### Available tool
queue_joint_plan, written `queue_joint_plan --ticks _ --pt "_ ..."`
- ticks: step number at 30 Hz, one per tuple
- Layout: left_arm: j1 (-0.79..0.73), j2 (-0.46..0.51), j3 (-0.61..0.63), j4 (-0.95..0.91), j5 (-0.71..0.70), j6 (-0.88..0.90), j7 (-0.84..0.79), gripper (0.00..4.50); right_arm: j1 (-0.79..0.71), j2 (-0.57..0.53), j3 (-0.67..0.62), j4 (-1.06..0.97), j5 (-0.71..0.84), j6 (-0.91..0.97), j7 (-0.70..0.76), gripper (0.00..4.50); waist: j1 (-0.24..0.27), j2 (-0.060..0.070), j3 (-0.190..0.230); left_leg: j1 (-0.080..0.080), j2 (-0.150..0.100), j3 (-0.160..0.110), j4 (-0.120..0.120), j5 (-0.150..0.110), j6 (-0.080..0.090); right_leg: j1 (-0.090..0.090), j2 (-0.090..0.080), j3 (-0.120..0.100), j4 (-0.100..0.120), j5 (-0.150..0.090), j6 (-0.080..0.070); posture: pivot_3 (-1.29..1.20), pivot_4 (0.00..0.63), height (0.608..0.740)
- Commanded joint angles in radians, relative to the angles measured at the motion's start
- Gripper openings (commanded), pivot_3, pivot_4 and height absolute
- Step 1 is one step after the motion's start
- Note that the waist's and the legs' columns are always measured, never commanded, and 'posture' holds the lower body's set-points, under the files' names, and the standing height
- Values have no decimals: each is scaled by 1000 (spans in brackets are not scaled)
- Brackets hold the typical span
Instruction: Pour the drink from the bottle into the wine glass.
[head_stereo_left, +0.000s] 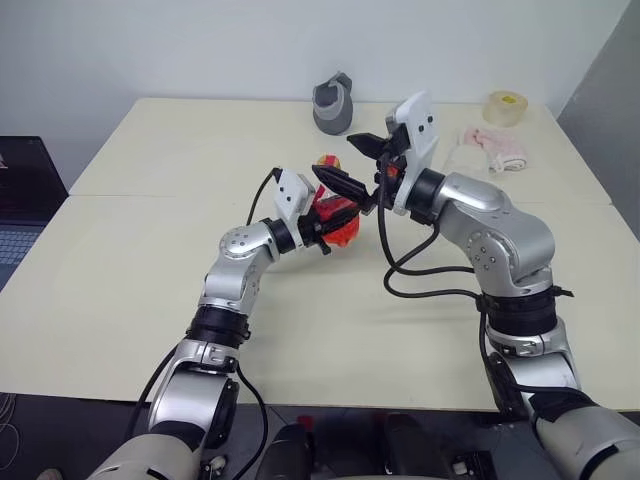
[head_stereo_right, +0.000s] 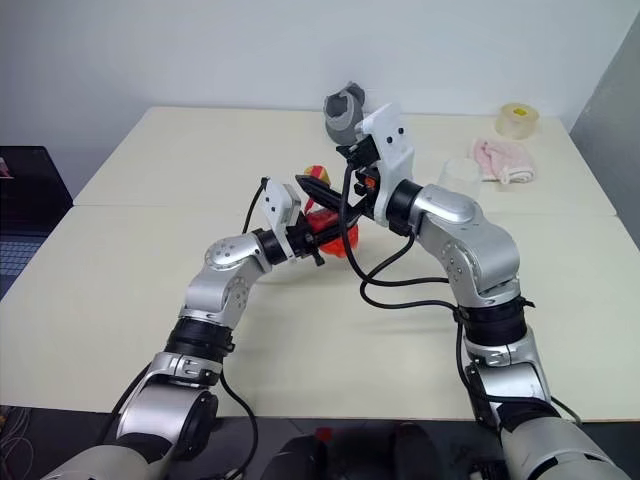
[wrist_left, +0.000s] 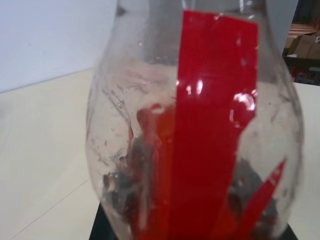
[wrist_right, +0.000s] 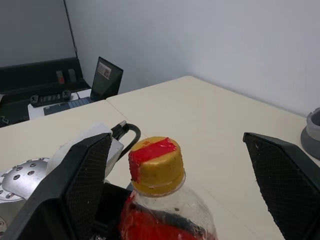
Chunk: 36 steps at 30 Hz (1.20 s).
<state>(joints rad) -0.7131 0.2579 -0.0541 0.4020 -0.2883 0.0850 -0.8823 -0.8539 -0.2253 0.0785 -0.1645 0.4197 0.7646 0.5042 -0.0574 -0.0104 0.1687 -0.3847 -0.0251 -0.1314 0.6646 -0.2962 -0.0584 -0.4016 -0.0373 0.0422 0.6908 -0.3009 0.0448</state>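
Observation:
My left gripper (head_stereo_left: 333, 222) is shut on the lower body of the small clear bottle (wrist_left: 150, 125), holding it above the table's middle. A red label (wrist_left: 215, 100) runs down the bottle's side, and the red drink (head_stereo_left: 345, 233) sits in its lower part. The yellow-tan cap (wrist_right: 156, 165), with a red strip over it, is on the neck. My right gripper (head_stereo_left: 356, 165) is open at cap height, one black finger (wrist_right: 75, 185) on each side of the cap and not touching it. A clear rim that looks like the wine glass (head_stereo_right: 458, 170) shows beyond my right forearm, with its stem hidden.
A grey cup-like object (head_stereo_left: 335, 105) stands at the table's far edge. A roll of tape (head_stereo_left: 507, 107) and a pink cloth (head_stereo_left: 497, 148) lie at the far right. A laptop (head_stereo_left: 20, 195) sits off the table's left side. A seam (head_stereo_left: 150, 196) runs across the cream tabletop.

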Motion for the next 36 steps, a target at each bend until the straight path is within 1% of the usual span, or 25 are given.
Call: queue_joint_plan --ticks 1,5,7,8,10,11,12,13,14,15,16,22,28,30,33,36 --pt "-10 -6 7 -33 -4 -26 -6 1052 -3 6 4 -47 4 -7 -7 4500 0 0 0 -1 0 0 0 0 0 -2 0 0 2 0 0 0 150 740" --pt "-2 -9 6 -44 -4 -24 -6 1052 5 13 12 -42 0 -14 -4 4500 0 0 0 -1 0 0 1 1 0 -4 0 1 5 0 0 0 150 740" --pt "2 -8 5 -51 -4 -22 -8 1052 4 15 14 -40 -1 -19 -1 4121 -1 0 0 -1 0 0 1 1 0 -4 0 1 6 0 0 0 150 740" --pt "5 -7 5 -56 -4 -21 -9 1052 1 15 15 -38 -1 -20 1 3891 -2 0 0 -1 0 0 1 1 0 -4 0 1 5 0 0 0 150 740" --pt "9 -5 6 -64 -5 -18 -10 1052 -6 14 17 -30 -2 -25 7 3210 -2 0 0 -1 0 0 1 1 0 -4 0 1 6 0 0 0 150 740" --pt "10 -4 6 -66 -5 -17 -10 1052 -8 12 20 -26 -4 -32 12 2764 -2 0 0 -1 0 0 1 1 0 -4 0 1 6 0 0 0 150 740" --pt "10 -4 7 -67 -5 -17 -9 1052 -9 10 22 -23 -6 -37 16 2517 -2 0 0 -1 0 0 1 1 0 -4 0 1 6 0 0 0 150 740" --pt "10 -4 7 -68 -5 -17 -8 1052 -11 13 19 -20 -4 -37 15 2108 -2 0 0 -1 0 1 1 1 0 -4 0 1 6 0 0 0 150 740" --pt "10 -4 7 -69 -5 -17 -8 1052 -12 15 17 -18 -2 -37 14 1858 -2 0 0 -1 0 1 1 1 0 -4 0 1 6 0 0 0 150 740" --pt "11 -3 8 -72 -5 -16 -6 1051 -13 14 19 -17 -4 -42 18 1390 -2 0 0 -1 0 1 1 1 0 -4 0 1 6 0 0 0 150 740" --pt "9 -3 9 -70 -5 -16 -6 1045 -15 13 22 -12 -6 -48 23 1165 -2 0 0 -1 0 1 1 1 0 -4 0 1 6 0 0 0 150 740" --pt "54 8 4 -191 -30 47 -3 1043 -17 19 29 -10 22 -50 76 1153 -4 0 0 -1 0 1 0 1 0 -4 0 1 6 0 0 0 150 740" --pt "154 82 -14 -416 -93 174 -55 1042 -74 -10 13 74 111 -93 307 1153 -7 0 0 -1 0 1 0 1 0 -4 0 1 6 0 0 0 150 740" --pt "202 114 -19 -501 -125 225 -70 1042 -100 -13 2 111 156 -115 410 1153 -9 0 0 -1 1 1 0 1 0 -4 0 1 6 0 0 0 150 740" --pt "264 161 -20 -621 -176 295 -83 1042 -124 -41 35 162 152 -177 560 1153 -9 0 0 -1 1 1 0 1 1 -4 0 1 6 0 0 0 150 740" --pt "304 199 -13 -700 -220 350 -85 1041 -156 -53 58 253 117 -242 660 1153 -9 0 0 -1 1 1 0 1 1 -4 0 1 6 0 0 0 150 740"
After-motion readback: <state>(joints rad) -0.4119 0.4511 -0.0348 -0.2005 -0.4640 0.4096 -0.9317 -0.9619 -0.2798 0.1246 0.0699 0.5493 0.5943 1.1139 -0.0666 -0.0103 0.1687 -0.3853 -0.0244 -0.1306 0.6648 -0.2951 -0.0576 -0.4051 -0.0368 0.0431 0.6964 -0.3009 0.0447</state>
